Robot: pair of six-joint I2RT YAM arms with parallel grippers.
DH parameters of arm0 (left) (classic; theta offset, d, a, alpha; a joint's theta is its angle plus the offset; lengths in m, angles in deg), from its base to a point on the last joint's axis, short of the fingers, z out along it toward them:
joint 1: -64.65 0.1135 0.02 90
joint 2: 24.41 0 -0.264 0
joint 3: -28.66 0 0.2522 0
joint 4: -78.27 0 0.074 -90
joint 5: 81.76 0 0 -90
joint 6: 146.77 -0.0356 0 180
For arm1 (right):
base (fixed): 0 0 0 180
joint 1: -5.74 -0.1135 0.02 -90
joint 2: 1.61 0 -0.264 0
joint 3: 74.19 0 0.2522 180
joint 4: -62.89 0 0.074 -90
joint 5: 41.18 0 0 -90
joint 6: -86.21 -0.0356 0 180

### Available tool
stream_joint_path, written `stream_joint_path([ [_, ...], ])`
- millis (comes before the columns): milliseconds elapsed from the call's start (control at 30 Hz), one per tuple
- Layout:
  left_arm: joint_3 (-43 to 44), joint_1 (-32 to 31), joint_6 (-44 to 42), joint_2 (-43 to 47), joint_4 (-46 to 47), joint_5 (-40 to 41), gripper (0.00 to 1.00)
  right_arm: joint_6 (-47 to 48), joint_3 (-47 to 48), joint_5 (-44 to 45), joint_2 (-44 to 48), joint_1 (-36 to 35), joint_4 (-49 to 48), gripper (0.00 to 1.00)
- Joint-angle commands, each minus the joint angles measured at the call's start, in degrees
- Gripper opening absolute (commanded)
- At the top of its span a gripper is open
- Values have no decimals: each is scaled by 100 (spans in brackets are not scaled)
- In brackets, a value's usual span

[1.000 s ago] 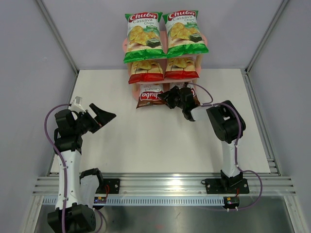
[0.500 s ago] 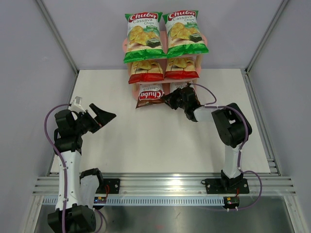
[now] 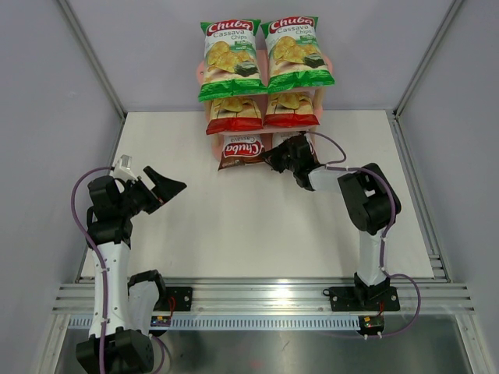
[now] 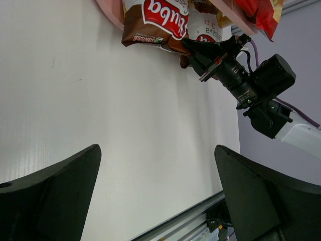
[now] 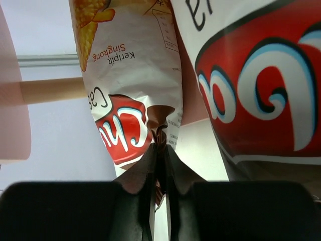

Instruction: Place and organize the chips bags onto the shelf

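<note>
Looks like the last bag is going in. The right gripper (image 3: 273, 158) has its fingers pinched on the near crimp of a brown-and-white bag (image 5: 134, 95) at the shelf (image 3: 201, 74), bottom right slot, beside its twin (image 3: 240, 150). Its long axis runs near-far, logo end pointing near. Next I'd nudge it level, let go and back straight out. Meanwhile the left gripper (image 4: 156, 150) hangs spread over the desk (image 3: 234, 226).

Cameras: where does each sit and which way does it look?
Top external: high and behind, looking down on table, shelf, left arm with left claw, right arm with right claw.
Left wrist: on the left arm, looking across the table at the brown-and-white bags; its open fingers show below.
Right wrist: on the right arm, close to the shelf; its claw pinches a brown-and-white bag.
Shared: top and left wrist both show the right claw at that bag.
</note>
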Motion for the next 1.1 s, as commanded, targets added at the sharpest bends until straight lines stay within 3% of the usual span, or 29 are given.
stream_joint_path([
  [0,231,-26,-115,53,102,-158,99,-61,370,333,-62,55,183,15],
  [100,205,-26,-106,36,119,-79,99,-52,378,334,-44,64,200,15],
  [200,205,-17,-124,-8,128,-52,99,-8,291,272,121,64,183,22],
  [300,248,-26,-202,18,40,123,99,1,-8,325,463,64,121,38],
  [467,380,-26,-413,35,-267,510,99,167,-359,290,992,82,147,43],
  [733,907,-359,-1134,18,-944,2680,99,685,-1299,254,2424,134,454,60],
  [900,969,-439,-1363,-35,-944,3077,99,2020,-1687,1123,4029,143,1982,75],
  [1067,1074,-518,-1688,-140,-909,2822,99,3460,-1512,2002,5638,152,3694,92],
])
